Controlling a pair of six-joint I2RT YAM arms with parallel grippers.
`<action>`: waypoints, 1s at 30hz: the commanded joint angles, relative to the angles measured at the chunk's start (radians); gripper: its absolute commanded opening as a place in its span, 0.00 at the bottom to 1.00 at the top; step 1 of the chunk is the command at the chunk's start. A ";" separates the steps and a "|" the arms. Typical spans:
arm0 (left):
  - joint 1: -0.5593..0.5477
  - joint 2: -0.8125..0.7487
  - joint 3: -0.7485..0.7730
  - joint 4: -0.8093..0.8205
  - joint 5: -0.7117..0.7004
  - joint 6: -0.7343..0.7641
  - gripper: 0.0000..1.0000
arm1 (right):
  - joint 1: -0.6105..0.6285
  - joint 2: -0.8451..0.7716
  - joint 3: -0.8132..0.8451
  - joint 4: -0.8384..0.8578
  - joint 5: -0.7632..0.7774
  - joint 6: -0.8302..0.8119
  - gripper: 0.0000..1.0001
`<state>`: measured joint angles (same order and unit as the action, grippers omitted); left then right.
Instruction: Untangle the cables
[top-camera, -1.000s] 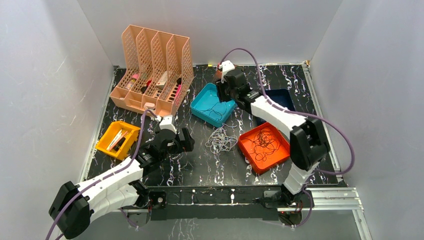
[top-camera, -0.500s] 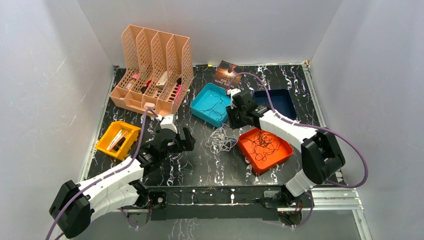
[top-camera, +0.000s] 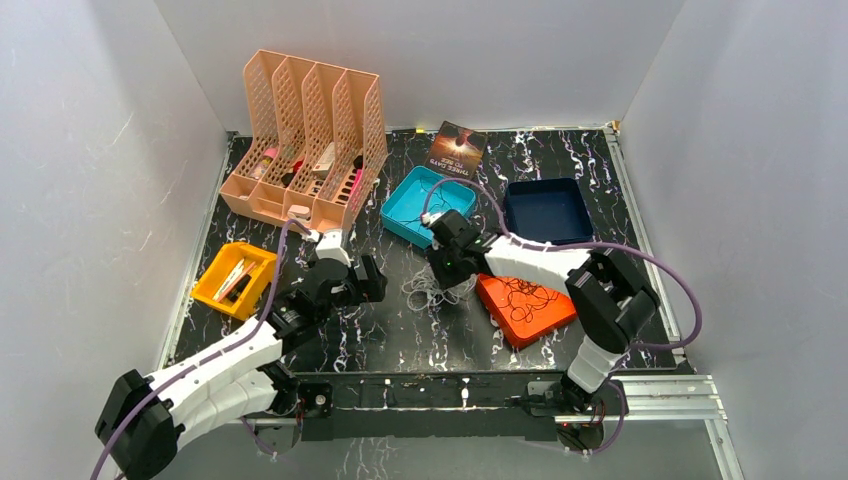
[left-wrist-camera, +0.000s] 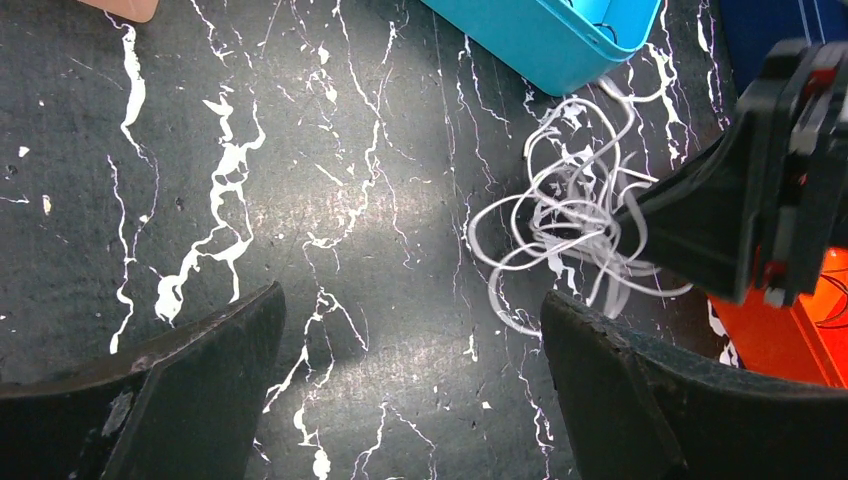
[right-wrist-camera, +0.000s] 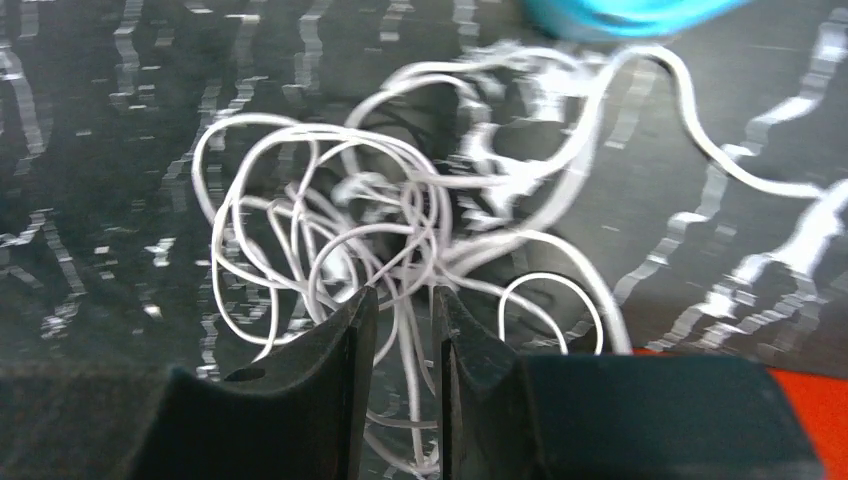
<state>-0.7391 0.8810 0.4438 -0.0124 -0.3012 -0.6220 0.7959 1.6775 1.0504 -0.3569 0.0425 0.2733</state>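
A tangle of white cables (top-camera: 430, 287) lies on the black marbled table between my two grippers, and shows in both wrist views (left-wrist-camera: 570, 230) (right-wrist-camera: 400, 230). My right gripper (top-camera: 448, 268) is down on the tangle's right side. Its jaws (right-wrist-camera: 400, 295) stand a narrow gap apart, with a few white strands running through the gap. My left gripper (top-camera: 347, 280) hovers just left of the tangle, wide open (left-wrist-camera: 410, 300) over bare table. Dark cables (top-camera: 525, 290) lie looped in the orange tray (top-camera: 530, 328). A thin cable (top-camera: 432, 205) lies in the teal tray (top-camera: 405, 218).
A navy tray (top-camera: 545, 210) sits at the back right, with a printed card (top-camera: 457, 148) behind the teal tray. A peach file organiser (top-camera: 310, 140) stands at the back left. In front of it sits a yellow tray (top-camera: 235, 275) of small items.
My right arm has swung from over the teal tray toward the near side and down onto the white tangle, and its jaws have narrowed. The left arm has stayed put.
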 joint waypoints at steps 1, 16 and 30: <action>-0.003 -0.042 0.008 -0.032 -0.034 -0.006 0.98 | 0.063 0.013 0.013 0.134 -0.142 0.100 0.34; -0.003 -0.067 0.023 -0.069 -0.071 -0.003 0.98 | 0.097 -0.065 0.059 0.175 0.029 0.073 0.46; -0.004 0.108 0.095 0.045 0.106 0.081 0.92 | 0.086 -0.371 -0.218 0.223 0.252 0.173 0.53</action>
<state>-0.7391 0.9302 0.4664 -0.0147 -0.2825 -0.5953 0.8906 1.3640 0.8989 -0.1974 0.2512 0.3664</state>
